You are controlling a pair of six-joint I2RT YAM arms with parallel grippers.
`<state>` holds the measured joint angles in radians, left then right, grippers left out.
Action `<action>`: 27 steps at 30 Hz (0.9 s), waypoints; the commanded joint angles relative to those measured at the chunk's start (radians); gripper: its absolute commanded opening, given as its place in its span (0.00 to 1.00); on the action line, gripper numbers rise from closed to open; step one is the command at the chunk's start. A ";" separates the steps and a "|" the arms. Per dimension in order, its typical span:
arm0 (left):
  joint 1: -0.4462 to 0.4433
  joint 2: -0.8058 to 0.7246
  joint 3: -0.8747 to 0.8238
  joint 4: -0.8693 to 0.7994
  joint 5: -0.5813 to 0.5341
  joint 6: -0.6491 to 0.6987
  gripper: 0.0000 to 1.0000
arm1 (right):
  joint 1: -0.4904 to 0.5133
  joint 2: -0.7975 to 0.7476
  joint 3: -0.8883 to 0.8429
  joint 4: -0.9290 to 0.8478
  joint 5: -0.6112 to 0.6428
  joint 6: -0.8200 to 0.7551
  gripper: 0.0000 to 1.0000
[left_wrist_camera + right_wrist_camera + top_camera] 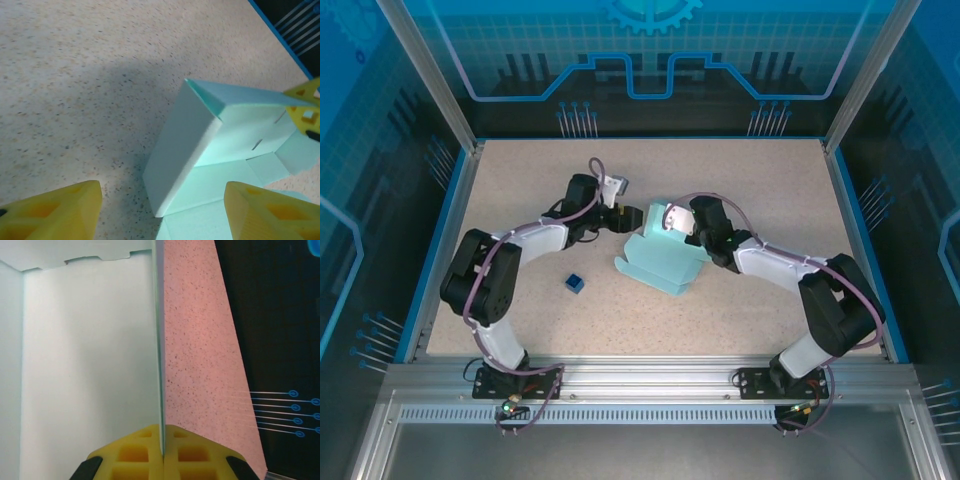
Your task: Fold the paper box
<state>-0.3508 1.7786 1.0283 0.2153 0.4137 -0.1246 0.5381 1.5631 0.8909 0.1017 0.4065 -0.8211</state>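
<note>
At the middle of the speckled counter [520,180] lies the paper box [665,262], made of pale light-blue card and partly folded. One section stands up as a walled block at the box's far end. The rest spreads flat on the counter toward the arm bases.

The right gripper [676,222] is at the box's raised far end, its yellow fingers pressed together on a thin upright card wall. In the right wrist view the wall's edge runs straight down into the seam between the two closed fingers [135,452]. The box's pale inner panel [90,365] lies on one side of that edge and bare counter on the other.

The left gripper [632,215] sits just beside the box's raised end, on the side opposite the right gripper. Its jaws are spread wide and hold nothing. In the left wrist view its two yellow fingertips [55,212] flank the lower corner of the box's upright block [185,145], apart from the card.

A tiny dark blue cube [574,284] rests on the counter near the box, on the left arm's side and clear of the card.
</note>
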 commanded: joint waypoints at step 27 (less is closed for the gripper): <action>-0.124 0.149 0.144 -0.053 -0.181 0.207 0.16 | -0.013 -0.027 0.066 -0.108 -0.101 0.094 0.00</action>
<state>-0.4633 1.9125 1.1454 0.1692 0.2626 0.0624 0.5289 1.5597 0.9241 -0.0154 0.3401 -0.7551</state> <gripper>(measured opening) 0.165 0.056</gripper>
